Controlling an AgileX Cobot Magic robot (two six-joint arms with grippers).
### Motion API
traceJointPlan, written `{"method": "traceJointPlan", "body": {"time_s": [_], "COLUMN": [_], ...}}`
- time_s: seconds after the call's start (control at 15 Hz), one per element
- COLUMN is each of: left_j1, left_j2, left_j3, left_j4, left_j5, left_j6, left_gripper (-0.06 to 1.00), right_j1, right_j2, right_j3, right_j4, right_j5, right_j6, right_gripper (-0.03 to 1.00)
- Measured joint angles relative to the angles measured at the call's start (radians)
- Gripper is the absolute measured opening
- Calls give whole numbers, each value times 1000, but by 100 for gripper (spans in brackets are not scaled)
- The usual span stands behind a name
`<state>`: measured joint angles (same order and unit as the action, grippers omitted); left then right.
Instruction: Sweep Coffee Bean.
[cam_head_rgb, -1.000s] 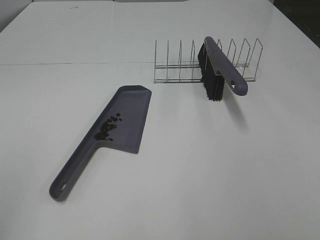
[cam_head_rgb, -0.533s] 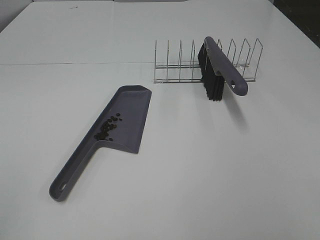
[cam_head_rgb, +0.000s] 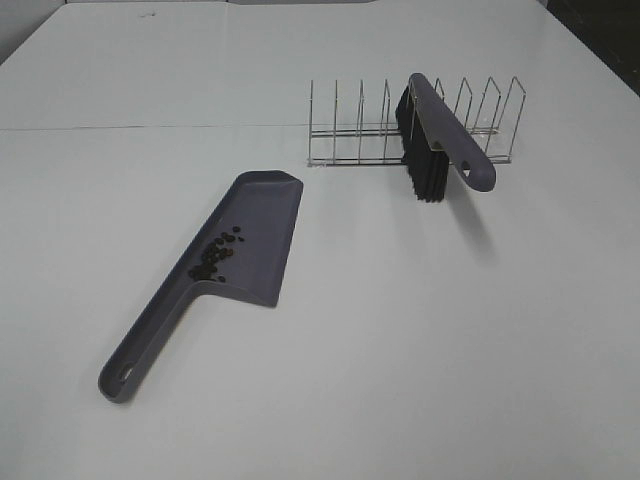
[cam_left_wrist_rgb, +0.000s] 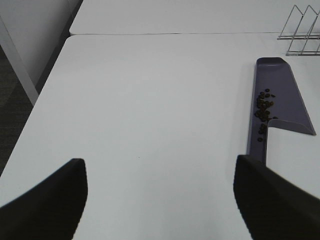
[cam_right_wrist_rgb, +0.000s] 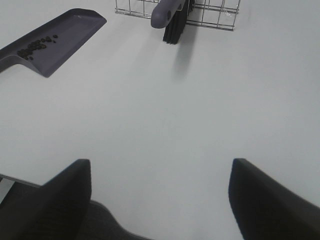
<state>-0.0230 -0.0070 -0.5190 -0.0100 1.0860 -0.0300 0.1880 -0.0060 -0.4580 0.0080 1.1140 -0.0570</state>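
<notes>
- Coffee bean (cam_head_rgb: 216, 253) cluster lay inside the grey-purple dustpan (cam_head_rgb: 262, 232), gathered near where pan meets handle; also seen from the left wrist (cam_left_wrist_rgb: 263, 107) and right wrist (cam_right_wrist_rgb: 34, 47).
- Dustpan rested flat on the white table (cam_head_rgb: 400, 350), handle toward the near edge.
- Brush (cam_head_rgb: 440, 135) stood propped in the wire rack (cam_head_rgb: 350, 130) at the far side, bristles down, well apart from the dustpan.
- Left gripper (cam_left_wrist_rgb: 160, 192) hung above bare table with fingers spread wide, holding nothing.
- Right gripper (cam_right_wrist_rgb: 160, 192) likewise wide apart and empty, over bare table, away from brush and dustpan.
</notes>
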Motion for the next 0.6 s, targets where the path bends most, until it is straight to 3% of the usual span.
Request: {"method": "traceJointPlan", "body": {"time_s": [0.6], "left_j1": [67], "left_j2": [0], "left_j3": [0], "left_j4": [-1], "left_j5": [-1], "left_j6": [0], "left_gripper": [72], "right_j1": [0], "right_j2": [0], "right_j3": [0], "right_j4": [4], "right_j5": [-1], "right_j6": [16], "right_gripper": [64]}}
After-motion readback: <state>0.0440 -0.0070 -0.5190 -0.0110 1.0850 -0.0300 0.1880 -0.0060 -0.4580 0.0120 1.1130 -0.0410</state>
